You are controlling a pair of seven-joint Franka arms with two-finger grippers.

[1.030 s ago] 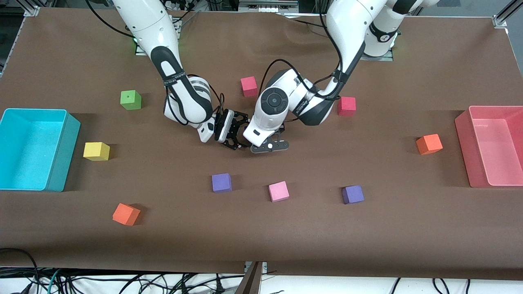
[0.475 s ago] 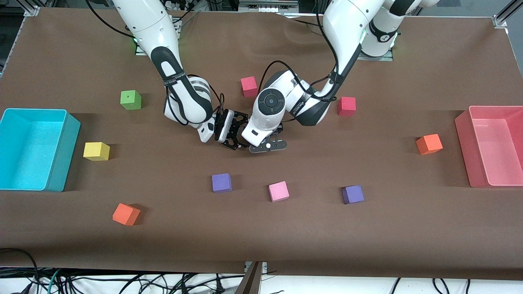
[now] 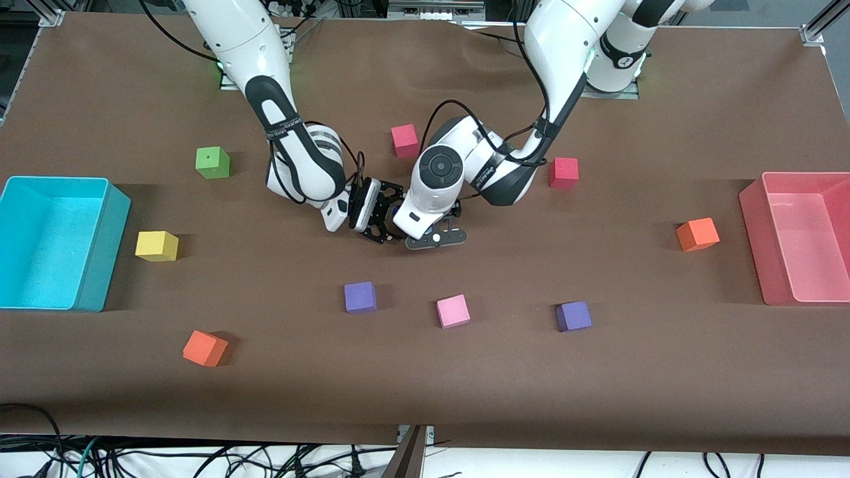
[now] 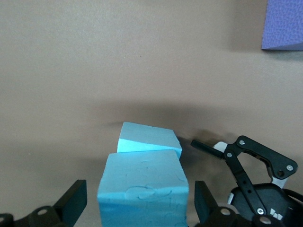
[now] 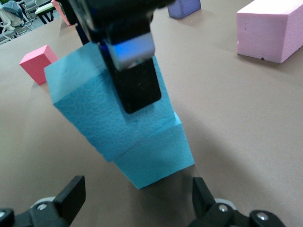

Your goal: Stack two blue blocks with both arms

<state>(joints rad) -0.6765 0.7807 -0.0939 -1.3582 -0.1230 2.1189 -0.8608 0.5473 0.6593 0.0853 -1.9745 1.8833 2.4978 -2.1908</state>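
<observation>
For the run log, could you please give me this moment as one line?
stack: upper blue block on lower blue block, twisted | left claw: open around upper block | right claw: open beside stack

My two arms (image 3: 265,86) have glossy white shells, black joint bands and black cables looped at the wrists. I see black two-finger grippers with silver screws on their linkages.
</observation>
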